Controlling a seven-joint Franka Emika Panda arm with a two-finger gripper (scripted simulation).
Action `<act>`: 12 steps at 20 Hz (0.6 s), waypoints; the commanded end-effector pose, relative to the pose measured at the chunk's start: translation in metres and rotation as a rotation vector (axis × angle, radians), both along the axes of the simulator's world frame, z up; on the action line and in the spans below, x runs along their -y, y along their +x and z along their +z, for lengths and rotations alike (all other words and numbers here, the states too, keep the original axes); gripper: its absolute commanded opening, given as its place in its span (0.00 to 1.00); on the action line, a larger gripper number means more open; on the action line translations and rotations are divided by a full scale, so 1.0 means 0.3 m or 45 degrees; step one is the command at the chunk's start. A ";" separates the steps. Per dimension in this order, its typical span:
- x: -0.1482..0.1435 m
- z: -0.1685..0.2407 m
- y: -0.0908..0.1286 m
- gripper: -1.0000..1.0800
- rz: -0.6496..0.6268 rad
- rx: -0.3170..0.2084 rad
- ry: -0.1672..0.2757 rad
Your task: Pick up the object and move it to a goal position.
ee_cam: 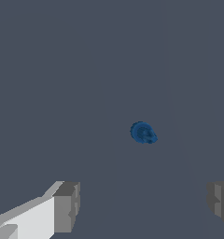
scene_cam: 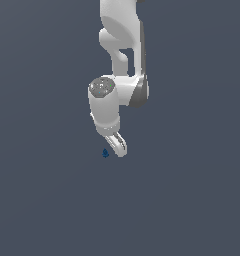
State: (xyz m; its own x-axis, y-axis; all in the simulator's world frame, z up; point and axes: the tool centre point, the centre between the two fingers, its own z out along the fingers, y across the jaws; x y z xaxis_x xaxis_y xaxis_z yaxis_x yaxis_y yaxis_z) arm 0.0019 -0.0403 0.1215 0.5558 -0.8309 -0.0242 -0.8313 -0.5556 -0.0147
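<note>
**Blue lump sits apart from a spread end effector**

The exterior view shows the white arm reaching down from the top of the picture over a plain dark grey surface. Only its lower chain of joints is visible here, down to the end effector at its lowest point. The fingers cannot be told apart in this view; they merge into one pale curved shape, so the gap between them does not show. The object, a tiny dark blue lump, appears just beside the tip of the end effector, toward the exterior view's left and slightly lower in the picture. Whether the two touch cannot be judged from this angle alone.

The wrist view settles that. It shows none of the arm, only the two fingers: one grey pad with its white body at one lower corner and the other grey pad cut off by the edge at the opposite corner. They stand far apart, with bare grey surface between them, so the end effector is spread wide and grips nothing. The object shows larger here, a rounded blue blob with a small bump on one side, lying on the surface. It is clear of both pads, ahead of the gap between them and about midway across it.
</note>
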 end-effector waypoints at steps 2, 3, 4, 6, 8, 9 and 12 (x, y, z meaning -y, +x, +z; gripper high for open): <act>0.021 -0.020 -0.002 0.96 -0.139 -0.004 -0.006; 0.027 -0.026 -0.003 0.96 -0.178 -0.005 -0.007; 0.033 -0.032 -0.004 0.96 -0.217 -0.006 -0.009; 0.046 -0.043 -0.005 0.96 -0.295 -0.007 -0.013; 0.058 -0.054 -0.007 0.96 -0.371 -0.008 -0.017; 0.063 -0.058 -0.007 0.96 -0.406 -0.008 -0.019; 0.078 -0.071 -0.009 0.96 -0.498 -0.009 -0.024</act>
